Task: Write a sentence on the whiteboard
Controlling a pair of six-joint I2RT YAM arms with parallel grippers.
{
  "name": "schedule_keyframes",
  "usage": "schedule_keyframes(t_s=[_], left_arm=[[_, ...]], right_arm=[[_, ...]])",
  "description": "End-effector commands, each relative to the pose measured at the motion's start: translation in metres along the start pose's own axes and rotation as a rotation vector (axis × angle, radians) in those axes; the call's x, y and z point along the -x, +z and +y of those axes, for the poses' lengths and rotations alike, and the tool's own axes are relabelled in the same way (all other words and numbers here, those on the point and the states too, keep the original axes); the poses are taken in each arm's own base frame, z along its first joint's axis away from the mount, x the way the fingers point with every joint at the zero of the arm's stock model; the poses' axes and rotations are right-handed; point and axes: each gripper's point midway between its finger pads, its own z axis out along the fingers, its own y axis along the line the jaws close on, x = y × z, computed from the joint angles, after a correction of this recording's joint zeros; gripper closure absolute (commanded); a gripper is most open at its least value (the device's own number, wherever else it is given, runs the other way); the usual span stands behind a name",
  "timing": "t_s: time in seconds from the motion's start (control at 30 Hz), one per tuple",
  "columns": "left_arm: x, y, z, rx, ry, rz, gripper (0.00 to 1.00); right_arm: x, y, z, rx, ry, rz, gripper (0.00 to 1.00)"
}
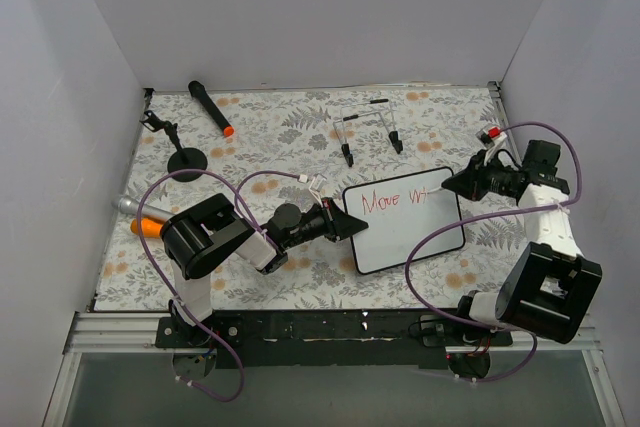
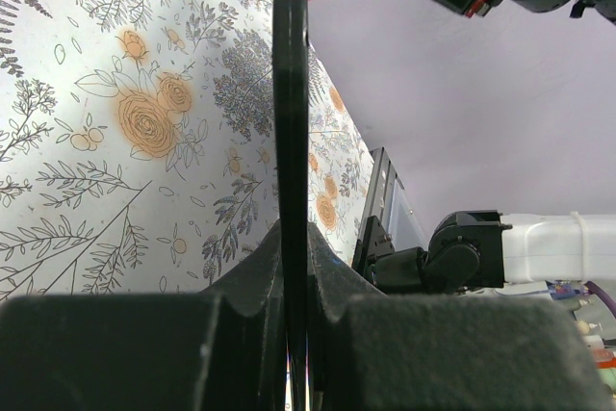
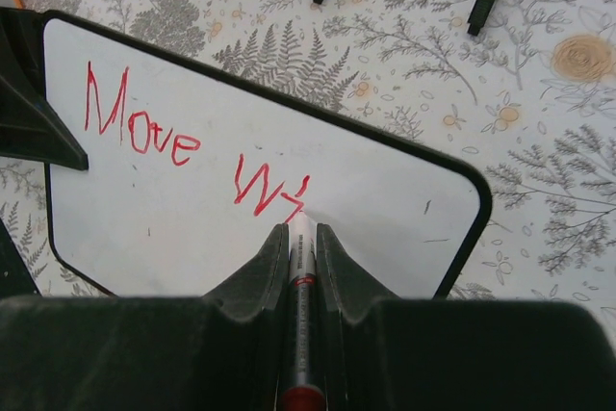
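Centrally, the whiteboard [image 1: 405, 232] is held above the floral mat [image 1: 280, 122]. Left gripper [image 1: 350, 225]: jaws clamped tight on the whiteboard's left edge. Right gripper [image 1: 447, 185]: over the whiteboard's upper right corner, jaws closed on a red marker [image 3: 300, 271], its tip at the last stroke of the sentence [image 1: 385, 199], which reads "Move Wi".

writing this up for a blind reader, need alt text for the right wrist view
The right claw grips a red marker, its tip against a whiteboard where red handwriting reads "Move" and a half-finished "wi". The left claw clamps the board's left edge, above a floral tablecloth.
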Motion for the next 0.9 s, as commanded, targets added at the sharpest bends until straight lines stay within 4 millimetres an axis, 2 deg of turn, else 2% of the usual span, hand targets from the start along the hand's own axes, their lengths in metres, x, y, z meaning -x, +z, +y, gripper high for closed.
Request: schedule_keyframes(t_s=[0.0, 0.13, 0.23, 0.4, 0.87], left_arm=[[0.003, 0.001, -0.014, -0.062, 0.048, -0.010, 1.00], [0.004, 0.000, -0.013, -0.060, 0.047, -0.015, 1.00], [0.003, 0.000, -0.013, -0.059, 0.046, -0.013, 1.00], [0.004, -0.002, -0.015, -0.060, 0.046, -0.018, 1.00], [0.004, -0.003, -0.016, -0.070, 0.047, -0.019, 1.00]], right_arm=[[0.041, -0.008, -0.014, -0.025, -0.072, -0.064, 0.99], [0.055, -0.015, -0.005, -0.012, -0.107, -0.082, 0.99], [0.056, -0.018, 0.002, -0.008, -0.124, -0.090, 0.99], [0.043, -0.017, 0.011, 0.001, -0.123, -0.091, 0.99], [0.035, -0.015, 0.011, -0.004, -0.123, -0.086, 0.99]])
